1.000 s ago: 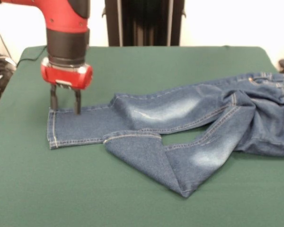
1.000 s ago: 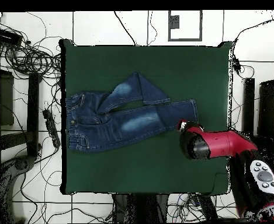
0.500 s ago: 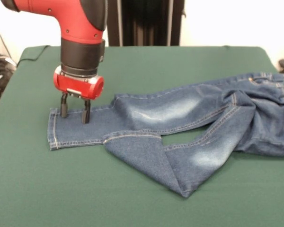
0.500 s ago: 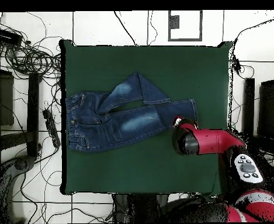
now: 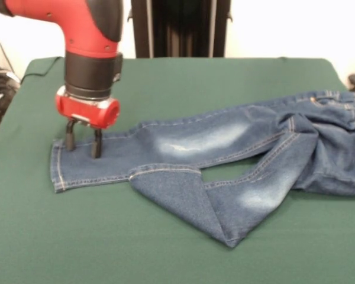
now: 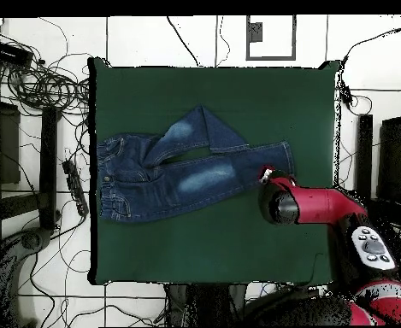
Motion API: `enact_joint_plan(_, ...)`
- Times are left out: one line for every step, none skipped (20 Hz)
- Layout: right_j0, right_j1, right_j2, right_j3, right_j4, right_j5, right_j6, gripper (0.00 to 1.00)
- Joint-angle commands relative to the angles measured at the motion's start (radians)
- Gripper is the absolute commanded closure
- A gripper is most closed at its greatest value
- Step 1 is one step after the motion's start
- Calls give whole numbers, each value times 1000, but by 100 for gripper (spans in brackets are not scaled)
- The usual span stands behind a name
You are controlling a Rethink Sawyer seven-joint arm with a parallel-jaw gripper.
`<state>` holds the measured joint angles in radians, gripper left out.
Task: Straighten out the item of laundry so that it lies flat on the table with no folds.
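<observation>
Small blue denim jeans (image 5: 225, 160), faded patches: lain across dark green felt surface (image 5: 165, 83), waistband at front-view right. Judged soft, limp, light; thick hems best grip points. Near leg folded back at knee, fold unresolved. Red-black hand (image 5: 83, 143): fingers apart, planted on straight leg near cuff; nothing pinched. Versus 0.5 s earlier: hand displaced outward, cuff dragged along, leg stretched.

cables (image 6: 41, 81), pwr strip (image 6: 73, 188), tiled floor (image 6: 161, 38)

front view low across the table (image 5: 165, 83) facing robot, overhead view straight down, both share tabletop
</observation>
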<state>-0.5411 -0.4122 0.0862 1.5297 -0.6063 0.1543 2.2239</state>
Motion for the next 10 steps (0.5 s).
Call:
enact_joint_plan(-185,135,142,-163,-73,204,-300,0)
enact_joint_plan(-201,134,158,-173,-80,223,-328,0)
enact_joint_plan(-218,133,174,-183,-87,241,-357,0)
enact_joint_plan(-228,132,186,-192,-94,257,-377,0)
enact_joint_plan(-237,134,197,-200,-102,269,-389,0)
enact_joint_plan(-245,135,207,-205,-111,276,-398,0)
enact_joint_plan(-251,139,218,-214,-119,285,-407,0)
enact_joint_plan(-255,140,226,-220,-124,293,-411,0)
enact_joint_plan(-259,141,234,-225,-130,302,-414,0)
enact_joint_plan(-262,139,240,-227,-136,310,-415,0)
